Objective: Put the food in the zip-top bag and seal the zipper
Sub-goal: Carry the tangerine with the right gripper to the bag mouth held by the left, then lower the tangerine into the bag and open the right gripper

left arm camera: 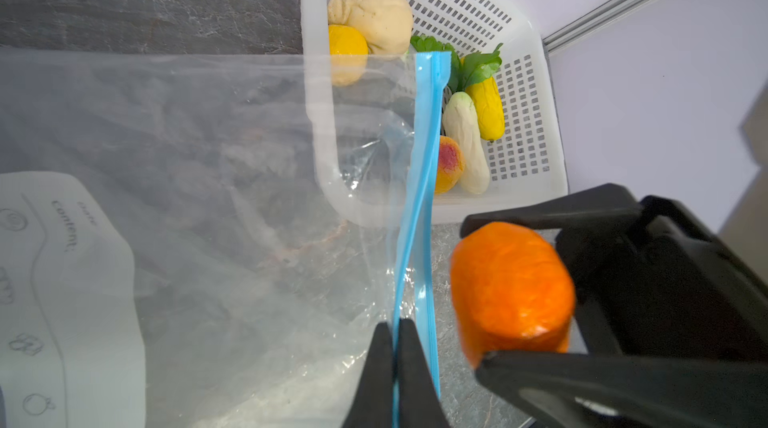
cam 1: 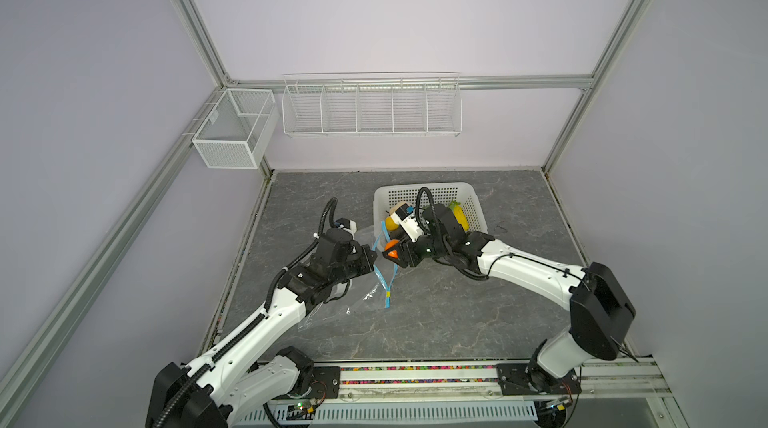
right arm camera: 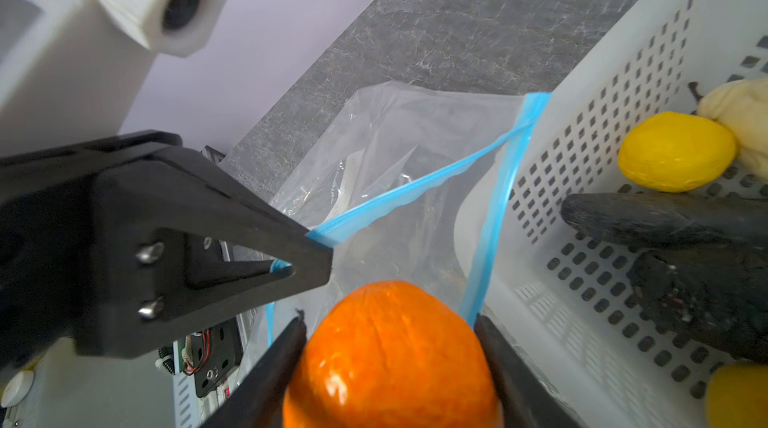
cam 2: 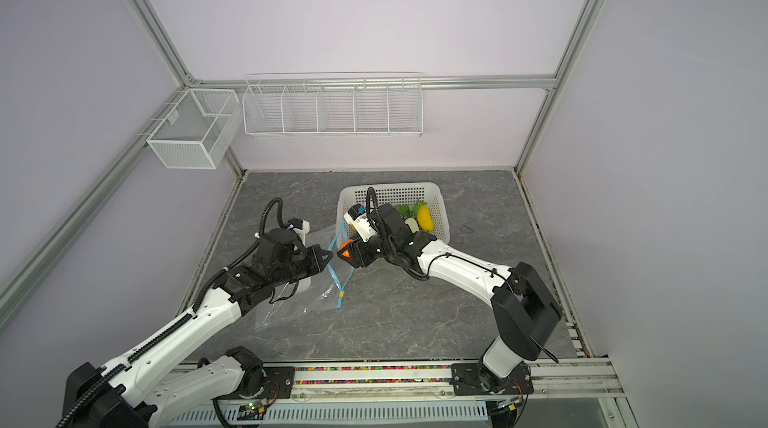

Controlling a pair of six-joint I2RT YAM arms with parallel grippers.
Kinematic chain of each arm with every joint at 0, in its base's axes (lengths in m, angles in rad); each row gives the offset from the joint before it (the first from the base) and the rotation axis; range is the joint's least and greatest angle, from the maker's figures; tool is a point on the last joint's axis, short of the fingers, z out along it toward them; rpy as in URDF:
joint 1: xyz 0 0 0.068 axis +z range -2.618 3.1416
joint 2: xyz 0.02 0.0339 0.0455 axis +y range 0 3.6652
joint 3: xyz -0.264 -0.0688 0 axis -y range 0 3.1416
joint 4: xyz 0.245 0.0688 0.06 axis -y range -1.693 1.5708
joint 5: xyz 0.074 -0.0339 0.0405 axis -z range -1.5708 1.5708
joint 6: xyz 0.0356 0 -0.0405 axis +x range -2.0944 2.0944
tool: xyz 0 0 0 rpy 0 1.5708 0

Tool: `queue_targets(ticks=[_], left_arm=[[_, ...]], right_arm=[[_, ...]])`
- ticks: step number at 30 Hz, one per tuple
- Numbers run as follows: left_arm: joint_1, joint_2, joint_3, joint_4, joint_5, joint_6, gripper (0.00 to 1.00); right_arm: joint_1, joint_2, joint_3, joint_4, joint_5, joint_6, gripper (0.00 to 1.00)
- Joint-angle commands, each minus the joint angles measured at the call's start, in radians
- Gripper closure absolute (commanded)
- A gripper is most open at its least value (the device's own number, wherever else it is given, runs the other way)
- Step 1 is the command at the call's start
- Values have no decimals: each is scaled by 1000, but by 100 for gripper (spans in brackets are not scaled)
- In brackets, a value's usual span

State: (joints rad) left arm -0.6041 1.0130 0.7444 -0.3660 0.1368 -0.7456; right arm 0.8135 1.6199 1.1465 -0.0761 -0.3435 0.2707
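1. One orange piece (left arm camera: 511, 289), stubby and rounded, is clamped between the fingers of my right tool (right arm camera: 388, 322). It hangs just outside the mouth of the zip-top bag (left arm camera: 208, 197), not yet in.
2. One lip of the zipper (left arm camera: 424, 156) is pinched in my left tool (left arm camera: 395, 363), which is closed tight on it. That lifts the blue strip off the other lip, so the mouth gapes as a triangle in the right wrist view.
3. Bag, position: it lies on the surface (cam 1: 457, 314), partly under my left arm. Its far mouth corner is against the white basket (cam 1: 424, 189).
4. Bag, heading: in both top views the zipper's long axis runs from the basket toward the front rail, with the yellow slider (cam 1: 388, 293) near the front end. The mouth faces my right arm. The white label (left arm camera: 62, 280) lies toward my left.
5. Orange piece, heading: the rounded end points into the gap. It is too stubby for me to fix its long axis.
6. Step in hand: loading, early by my judgement, since I see no food inside the bag.
7. Stock in the basket:
   - beige knobbly piece (left arm camera: 374, 15)
   - round yellow piece (left arm camera: 347, 44)
   - long yellow piece (left arm camera: 488, 110)
   - white piece with green leaves (left arm camera: 465, 143)
   - peach piece (left arm camera: 449, 164)
   - dark piece (right arm camera: 665, 218)
8. Next move calls for carrying the orange piece between the two strips, well past them, and only then letting go. My left pinch must hold the lip up throughout.
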Motion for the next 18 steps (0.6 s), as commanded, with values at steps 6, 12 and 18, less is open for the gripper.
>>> queue_targets(ticks=[6, 12, 18], left_arm=[[4, -30, 18, 33, 21, -19, 100], [4, -36, 13, 51, 41, -25, 100], [4, -62, -8, 59, 40, -23, 100]], right_arm=[[19, 67, 19, 58, -31, 28, 45], [24, 104, 31, 29, -14, 13, 45], [26, 114, 48, -8, 2, 4, 35]])
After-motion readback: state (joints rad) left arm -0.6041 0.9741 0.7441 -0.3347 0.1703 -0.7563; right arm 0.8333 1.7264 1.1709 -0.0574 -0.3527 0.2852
